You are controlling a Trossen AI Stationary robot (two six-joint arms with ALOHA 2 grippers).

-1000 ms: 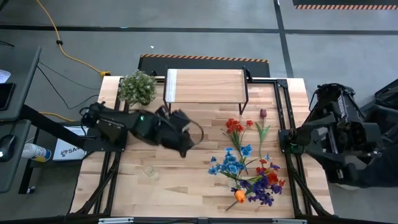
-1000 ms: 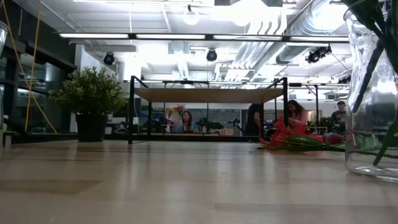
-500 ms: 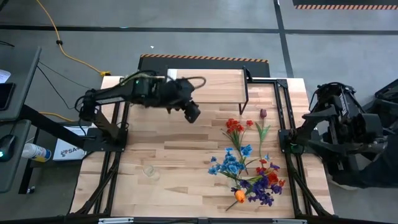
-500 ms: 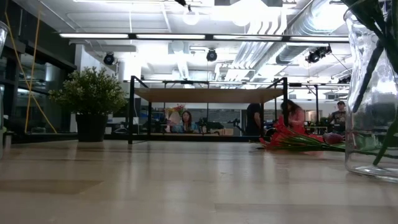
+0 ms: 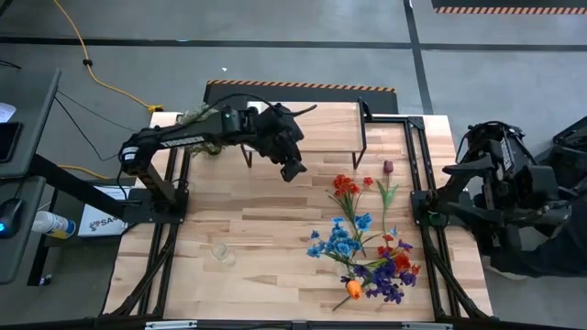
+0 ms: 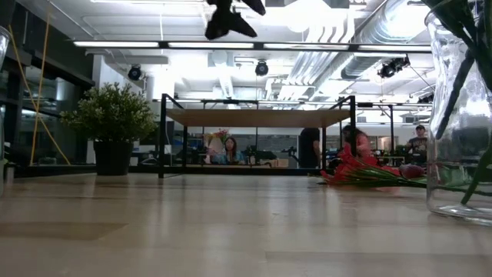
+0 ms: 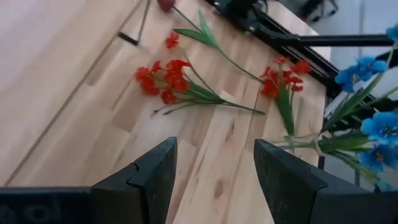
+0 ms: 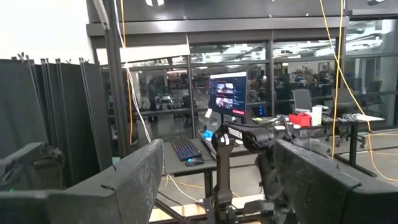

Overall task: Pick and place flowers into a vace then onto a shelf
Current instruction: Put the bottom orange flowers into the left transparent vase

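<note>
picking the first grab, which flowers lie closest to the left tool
The red bunch, lying nearest the shelf and just beside the open left tool; the blue and purple ones lie farther off.

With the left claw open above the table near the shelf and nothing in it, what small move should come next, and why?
Probably lower the left claw onto the red flowers, the nearest stems. It hangs empty with jaws apart beside the shelf, and its wrist view already looks at those blooms lying flat on the table. The right claw waits at the table's right edge.
</note>
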